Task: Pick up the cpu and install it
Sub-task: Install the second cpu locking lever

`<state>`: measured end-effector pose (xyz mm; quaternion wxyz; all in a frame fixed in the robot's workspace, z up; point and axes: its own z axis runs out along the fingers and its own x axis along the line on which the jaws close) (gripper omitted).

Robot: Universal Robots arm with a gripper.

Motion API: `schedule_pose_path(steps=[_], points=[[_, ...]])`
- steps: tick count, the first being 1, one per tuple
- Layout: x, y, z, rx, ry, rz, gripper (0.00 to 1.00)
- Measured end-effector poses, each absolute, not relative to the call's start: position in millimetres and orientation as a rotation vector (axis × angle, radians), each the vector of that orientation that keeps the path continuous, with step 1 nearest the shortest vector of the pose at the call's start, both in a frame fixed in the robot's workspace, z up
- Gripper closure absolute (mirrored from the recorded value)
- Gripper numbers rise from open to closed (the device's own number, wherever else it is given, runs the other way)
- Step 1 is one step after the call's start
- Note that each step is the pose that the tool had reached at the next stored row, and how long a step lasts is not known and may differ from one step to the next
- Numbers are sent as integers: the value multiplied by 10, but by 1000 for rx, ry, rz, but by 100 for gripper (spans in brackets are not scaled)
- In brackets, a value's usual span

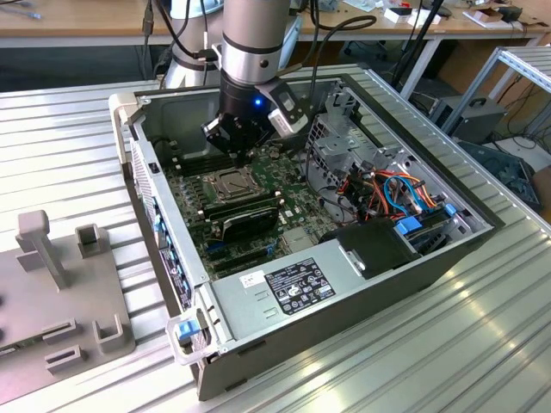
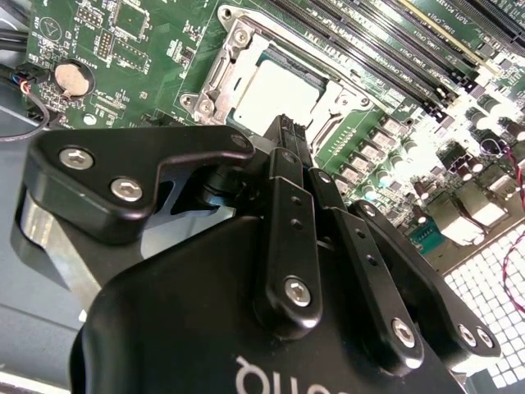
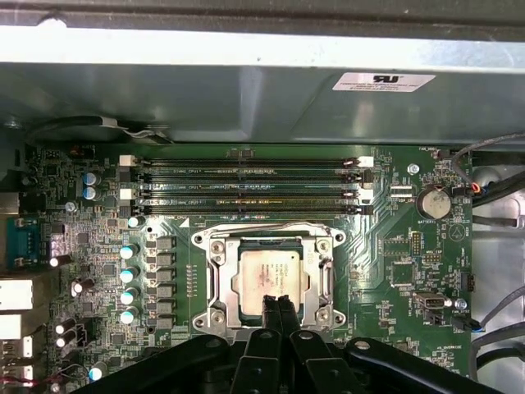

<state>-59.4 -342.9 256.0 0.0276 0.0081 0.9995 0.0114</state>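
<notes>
Going by the exterior view's left to right: grey fixture tray [image 1: 60, 301] on the table, then the open PC case [image 1: 172, 284]. cpu [image 3: 273, 277] sits flat in the socket [image 3: 215, 275], frame closed. gripper [image 3: 277, 305] just above it, fingers pinched together, holding nothing. 4 empty memory slots [image 3: 246, 187] beside the socket.

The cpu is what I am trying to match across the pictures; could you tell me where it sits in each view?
Exterior view: the cpu lies in the socket on the motherboard, just below the end effector.
First wrist view: the cpu sits in the metal frame, the end effector at its edge.
Second wrist view: the cpu shows beyond the end effector.
Shared landmark: the empty memory slots beside the socket.
</notes>
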Motion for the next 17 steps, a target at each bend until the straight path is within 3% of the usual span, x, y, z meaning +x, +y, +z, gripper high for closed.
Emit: schedule_pose_path(steps=[17], points=[[-594, -3468, 2567, 25, 3086, 43, 89]])
